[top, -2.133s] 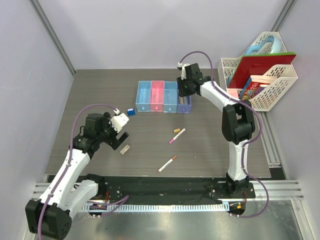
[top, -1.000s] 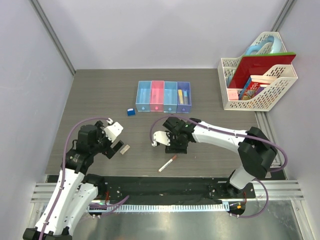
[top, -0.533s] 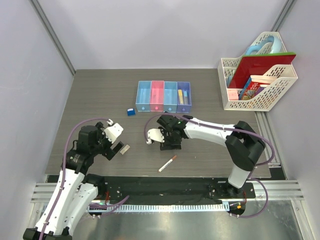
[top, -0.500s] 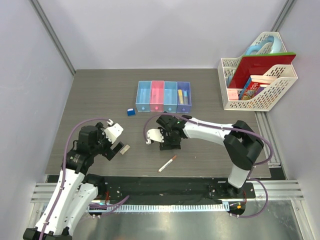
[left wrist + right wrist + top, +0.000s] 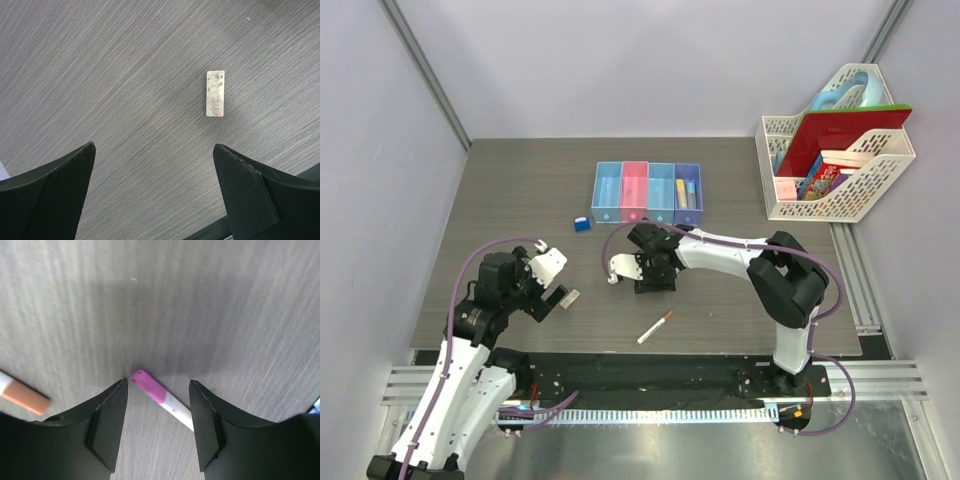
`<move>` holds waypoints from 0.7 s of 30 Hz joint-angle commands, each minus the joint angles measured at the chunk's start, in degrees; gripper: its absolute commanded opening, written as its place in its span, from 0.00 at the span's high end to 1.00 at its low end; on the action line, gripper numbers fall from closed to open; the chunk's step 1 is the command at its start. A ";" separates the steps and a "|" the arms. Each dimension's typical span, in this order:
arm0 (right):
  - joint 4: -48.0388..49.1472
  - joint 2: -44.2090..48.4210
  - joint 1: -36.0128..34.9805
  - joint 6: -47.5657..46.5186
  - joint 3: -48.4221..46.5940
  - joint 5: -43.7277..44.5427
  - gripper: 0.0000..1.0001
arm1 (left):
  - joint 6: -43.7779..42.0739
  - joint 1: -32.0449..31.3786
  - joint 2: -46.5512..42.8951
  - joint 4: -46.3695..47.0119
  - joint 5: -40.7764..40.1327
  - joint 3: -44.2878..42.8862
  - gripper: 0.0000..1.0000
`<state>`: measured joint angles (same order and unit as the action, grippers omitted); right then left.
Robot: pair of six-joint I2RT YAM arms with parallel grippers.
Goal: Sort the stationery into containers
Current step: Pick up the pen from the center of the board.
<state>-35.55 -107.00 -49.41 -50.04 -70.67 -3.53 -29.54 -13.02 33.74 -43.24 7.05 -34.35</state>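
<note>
Pen (image 5: 162,397), pink-tipped, sits between spread fingers (image 5: 107,425) of right gripper (image 5: 157,383), just on the near side of bins (image 5: 607,192). Left gripper (image 5: 154,146) gapes beside tan eraser (image 5: 215,93), near-left of bins.

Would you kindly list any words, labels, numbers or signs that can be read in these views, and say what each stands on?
None can be read.
Book covers in the white basket: coloured print, too small to read.
Eraser: speckles only, no lettering.
Pink-tipped pen: no marking visible.
</note>
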 commanded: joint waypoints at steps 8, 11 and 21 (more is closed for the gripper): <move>0.92 -2.86 4.32 -2.96 1.33 -1.22 0.42 | 0.36 -0.08 0.80 -0.88 -0.11 -2.30 0.00; 0.57 -3.12 4.93 -3.04 1.33 -1.48 0.44 | 0.53 -0.08 0.89 -0.96 0.07 -2.39 0.00; -0.40 -4.62 6.69 -3.40 2.38 -2.09 0.80 | 0.54 -0.08 1.33 -1.49 0.42 -3.79 0.00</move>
<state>-34.70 -107.74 -43.70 -52.64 -70.83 -6.24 -29.32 -13.02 34.81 -44.62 7.07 -35.48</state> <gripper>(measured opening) 0.278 0.997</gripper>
